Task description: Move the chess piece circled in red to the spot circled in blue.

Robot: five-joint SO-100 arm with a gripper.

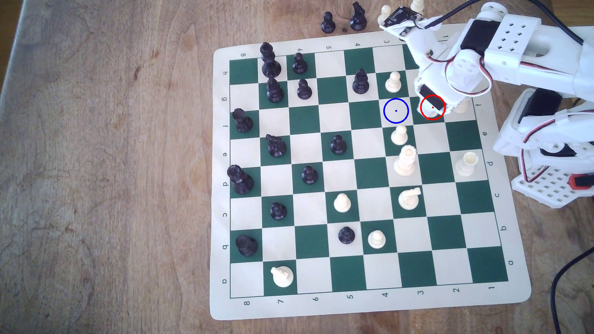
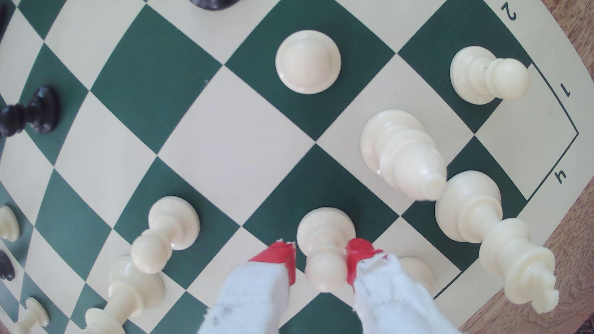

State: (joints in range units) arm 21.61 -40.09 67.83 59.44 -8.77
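Note:
The chess piece (image 2: 324, 253) is a small cream pawn standing upright on a dark green square. In the exterior view only a sliver of the chess piece (image 1: 429, 113) shows inside the red ring, under the wrist. My gripper (image 2: 321, 260) is low over it and closing. Its red-tipped fingers (image 2: 283, 258) flank the pawn's neck; one pad looks to touch, and a narrow gap shows at the other. The spot (image 1: 396, 110) is a bare cream square with a blue ring, one square toward the exterior view's left of my gripper (image 1: 430, 108).
Cream pawns (image 1: 392, 82) (image 1: 399, 135) stand on the squares either side of the spot. A tall cream bishop (image 2: 401, 154) and a cream king (image 2: 491, 237) stand close to the gripper. The board edge (image 2: 565, 135) is near. Black pieces fill the board's left half in the exterior view.

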